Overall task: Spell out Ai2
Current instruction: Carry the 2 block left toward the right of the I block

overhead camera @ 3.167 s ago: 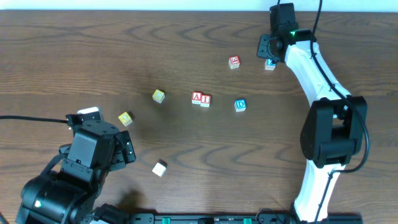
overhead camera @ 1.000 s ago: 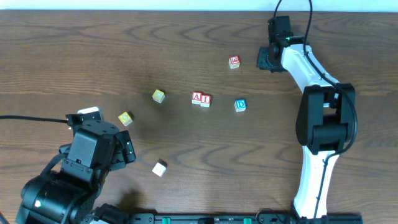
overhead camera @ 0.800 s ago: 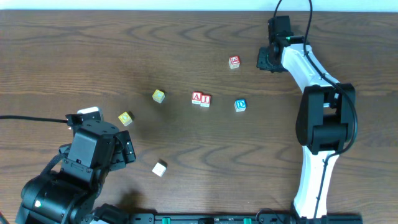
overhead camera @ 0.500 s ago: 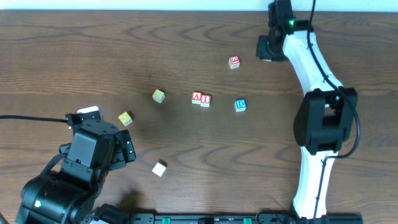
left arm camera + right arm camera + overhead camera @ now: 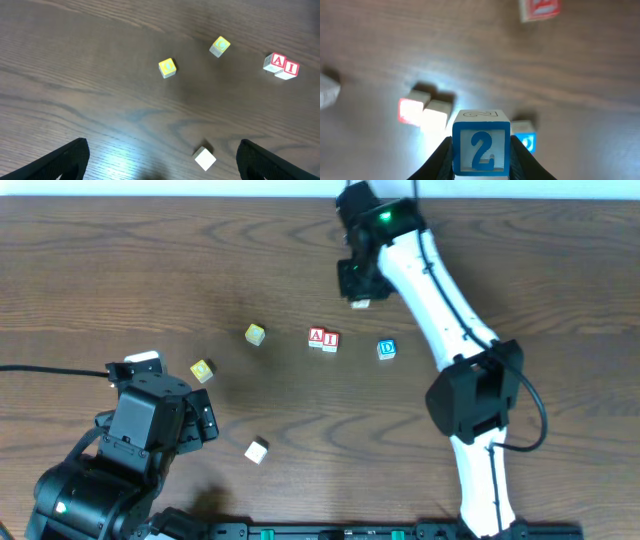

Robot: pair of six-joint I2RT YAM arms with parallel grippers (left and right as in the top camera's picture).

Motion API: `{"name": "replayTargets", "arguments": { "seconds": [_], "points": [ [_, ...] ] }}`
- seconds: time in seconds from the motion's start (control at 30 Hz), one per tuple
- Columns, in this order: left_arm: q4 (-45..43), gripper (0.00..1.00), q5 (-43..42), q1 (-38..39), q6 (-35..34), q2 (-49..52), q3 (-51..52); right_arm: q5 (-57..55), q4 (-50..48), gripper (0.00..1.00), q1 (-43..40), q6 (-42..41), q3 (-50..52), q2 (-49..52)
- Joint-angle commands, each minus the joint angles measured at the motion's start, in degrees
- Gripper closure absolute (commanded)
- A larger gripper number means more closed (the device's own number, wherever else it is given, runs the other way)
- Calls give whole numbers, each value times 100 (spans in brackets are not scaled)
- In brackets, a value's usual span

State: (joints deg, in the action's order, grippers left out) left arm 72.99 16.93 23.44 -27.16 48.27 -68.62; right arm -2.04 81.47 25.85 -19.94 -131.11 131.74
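My right gripper (image 5: 359,298) is shut on the blue 2 cube (image 5: 481,149) and holds it above the table, just up and right of the A cube (image 5: 317,337) and the I cube (image 5: 331,340). Those two stand side by side, touching, mid-table. In the right wrist view they show blurred left of the held cube, as a pair (image 5: 422,112). The left wrist view shows the A cube (image 5: 276,62) and I cube (image 5: 290,68) at the far right. My left gripper (image 5: 162,167) is open and empty near the front left.
A blue D cube (image 5: 387,349) lies right of the I cube. A red cube (image 5: 540,9) lies beyond, hidden under my right arm in the overhead view. Two yellow cubes (image 5: 255,333) (image 5: 202,370) and a plain white cube (image 5: 257,449) lie to the left.
My right arm has swung from the far right back corner leftward to the middle, carrying the 2 cube, and now covers the red cube. The left arm has not moved.
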Motion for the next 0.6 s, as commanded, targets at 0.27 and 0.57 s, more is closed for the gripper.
{"name": "replayTargets", "arguments": {
  "seconds": [0.27, 0.57],
  "points": [
    [11, 5, 107, -17, 57, 9, 7, -691, 221, 98, 715, 133, 874, -1534],
    [-170, 5, 109, -17, 57, 11, 7, -675, -2588, 98, 769, -210, 4946, -3969]
  ]
}}
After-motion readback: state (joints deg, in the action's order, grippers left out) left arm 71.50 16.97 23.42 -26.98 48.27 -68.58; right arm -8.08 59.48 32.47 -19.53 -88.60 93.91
